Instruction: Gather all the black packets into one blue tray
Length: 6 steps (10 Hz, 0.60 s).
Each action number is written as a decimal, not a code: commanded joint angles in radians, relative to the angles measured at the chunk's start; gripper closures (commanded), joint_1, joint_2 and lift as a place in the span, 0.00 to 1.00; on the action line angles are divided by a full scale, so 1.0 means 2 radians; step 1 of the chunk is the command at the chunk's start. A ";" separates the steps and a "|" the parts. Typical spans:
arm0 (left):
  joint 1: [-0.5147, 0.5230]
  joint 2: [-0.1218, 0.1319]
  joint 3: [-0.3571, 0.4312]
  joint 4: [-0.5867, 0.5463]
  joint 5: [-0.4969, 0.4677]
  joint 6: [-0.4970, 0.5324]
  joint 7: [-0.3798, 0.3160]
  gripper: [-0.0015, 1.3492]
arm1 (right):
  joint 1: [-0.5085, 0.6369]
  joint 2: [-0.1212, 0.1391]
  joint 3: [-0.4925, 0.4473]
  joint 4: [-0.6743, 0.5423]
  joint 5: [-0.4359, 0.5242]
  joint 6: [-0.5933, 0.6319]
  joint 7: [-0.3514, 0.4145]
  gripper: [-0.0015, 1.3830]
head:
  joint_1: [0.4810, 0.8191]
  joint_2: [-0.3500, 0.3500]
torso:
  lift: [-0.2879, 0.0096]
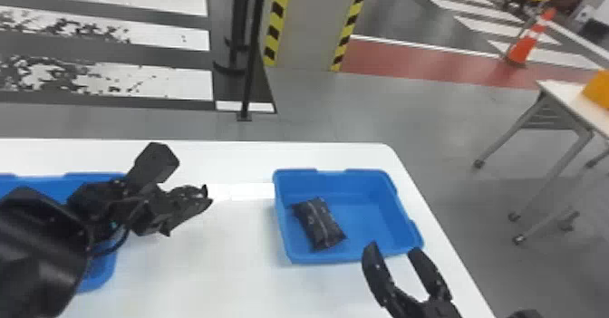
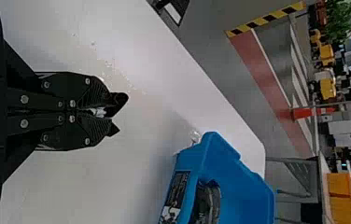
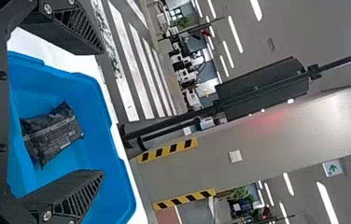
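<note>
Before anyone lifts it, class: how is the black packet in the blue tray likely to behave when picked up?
The black packet will probably give a little when squeezed, as its wrapper looks creased. Lying on a broad, flattish side in the blue tray, it seems unlikely to roll.

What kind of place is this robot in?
Probably a big indoor workshop or test hall: ceiling lights shine overhead, an orange cone stands on the floor, and yellow-and-black warning stripes edge a pillar.
</note>
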 commanded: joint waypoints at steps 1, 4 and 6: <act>0.032 0.004 0.044 -0.066 -0.004 -0.001 -0.002 0.91 | 0.000 0.002 0.000 -0.004 -0.001 0.000 0.000 0.08 | 0.63 0.05 | 0.60; 0.160 0.011 0.193 -0.253 -0.047 0.023 -0.019 0.91 | 0.007 0.002 0.000 -0.007 -0.002 0.000 0.000 0.08 | 0.63 0.13 | 0.60; 0.195 0.015 0.257 -0.276 -0.046 0.004 -0.026 0.91 | 0.007 0.002 0.001 -0.007 -0.003 0.000 0.000 0.08 | 0.63 0.29 | 0.60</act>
